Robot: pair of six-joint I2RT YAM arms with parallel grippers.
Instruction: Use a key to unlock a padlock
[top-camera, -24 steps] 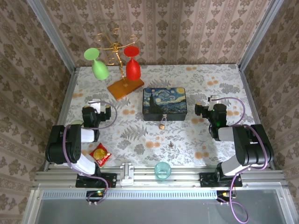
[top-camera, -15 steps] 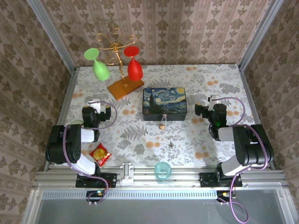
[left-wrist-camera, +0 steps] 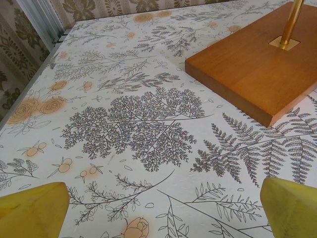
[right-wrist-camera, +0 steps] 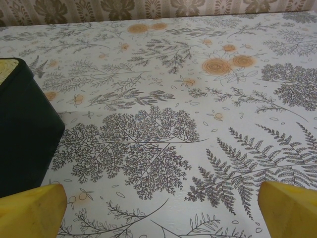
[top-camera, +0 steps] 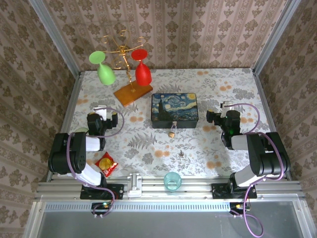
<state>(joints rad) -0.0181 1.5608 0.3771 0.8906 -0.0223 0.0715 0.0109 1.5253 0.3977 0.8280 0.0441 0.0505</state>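
Top external view: The painted box (top-camera: 174,110) sits mid-table and serves as the reference. The padlock (top-camera: 171,134) lies just in front of the box's near face, below its clasp; whether it is hooked to the clasp cannot be determined. The key (top-camera: 184,154) lies on the cloth further toward the near edge, apart from the padlock and free of both arms. The left gripper (top-camera: 101,107) stands well to the left of the box, the right gripper (top-camera: 226,104) just to its right; neither touches anything.

Left wrist view: Two yellow fingertips (left-wrist-camera: 30,210) sit at opposite lower corners, spread wide, with bare patterned cloth between them. The wooden stand base (left-wrist-camera: 252,69) lies ahead to the right.

Right wrist view: The yellow fingertips (right-wrist-camera: 290,208) are likewise spread wide over bare cloth. The box's dark side wall occupies the left edge.
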